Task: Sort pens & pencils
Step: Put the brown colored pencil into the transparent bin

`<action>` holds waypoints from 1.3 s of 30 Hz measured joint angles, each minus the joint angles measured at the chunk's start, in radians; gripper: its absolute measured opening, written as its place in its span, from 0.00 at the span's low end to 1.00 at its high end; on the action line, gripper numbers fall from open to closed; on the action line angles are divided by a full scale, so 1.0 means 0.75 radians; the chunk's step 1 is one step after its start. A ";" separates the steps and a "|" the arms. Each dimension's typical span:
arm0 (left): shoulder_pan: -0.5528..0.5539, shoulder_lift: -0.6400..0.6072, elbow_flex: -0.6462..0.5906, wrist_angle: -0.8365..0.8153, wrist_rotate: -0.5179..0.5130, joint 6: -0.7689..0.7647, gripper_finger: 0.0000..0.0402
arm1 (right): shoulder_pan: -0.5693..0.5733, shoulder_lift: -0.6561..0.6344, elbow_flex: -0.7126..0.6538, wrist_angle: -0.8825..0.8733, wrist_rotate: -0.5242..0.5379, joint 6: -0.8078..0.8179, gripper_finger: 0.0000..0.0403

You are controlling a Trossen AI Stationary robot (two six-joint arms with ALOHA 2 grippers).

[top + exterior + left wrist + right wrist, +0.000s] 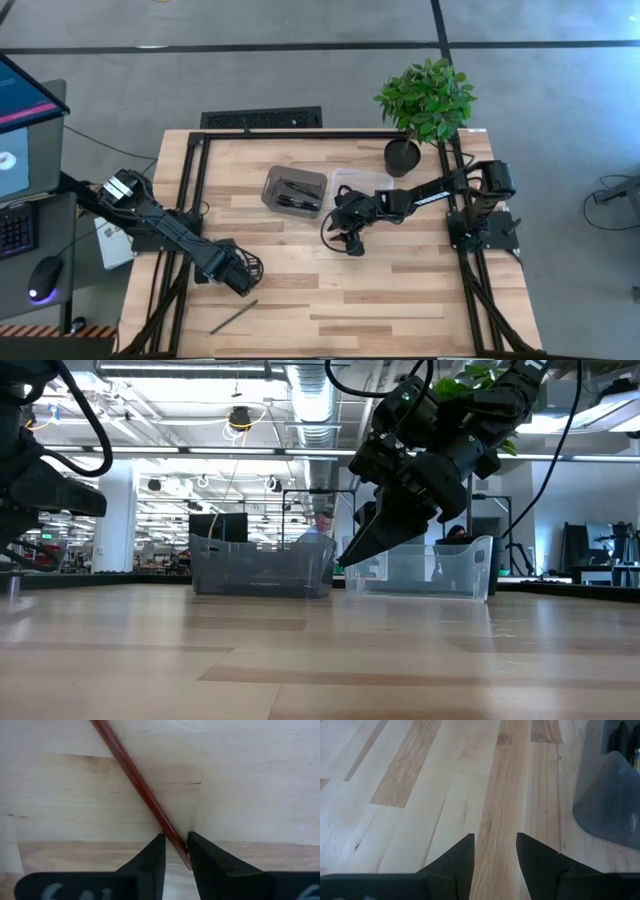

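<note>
The tabletop (400, 290) was pale planked wood, smooth with a slight sheen. Both trays looked like translucent plastic: a grey one (294, 190), a clearer one (352, 180). The pencil (137, 780) showed glossy reddish-brown.

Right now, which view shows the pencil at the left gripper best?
The left wrist view: the pencil runs between the left gripper's fingers. The high view has it hidden under the gripper. The low and right wrist views miss it.

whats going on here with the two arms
The left gripper is low over the wooden table, its fingers either side of a thin reddish-brown pencil. The right gripper hangs open and empty near two clear plastic trays; the grey-tinted tray holds black pens.
</note>
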 joint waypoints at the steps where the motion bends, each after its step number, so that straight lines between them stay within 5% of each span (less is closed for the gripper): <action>1: 0.000 0.000 0.000 0.000 0.000 0.009 0.17 | 0.000 0.000 0.000 0.000 0.000 0.000 0.42; 15: 0.000 0.000 0.000 0.018 -0.001 0.314 0.09 | 0.000 0.000 0.000 0.000 0.000 0.003 0.42; 39: -0.004 0.000 -0.003 0.049 -0.180 1.225 0.04 | 0.022 0.000 0.000 0.001 -0.001 0.079 0.43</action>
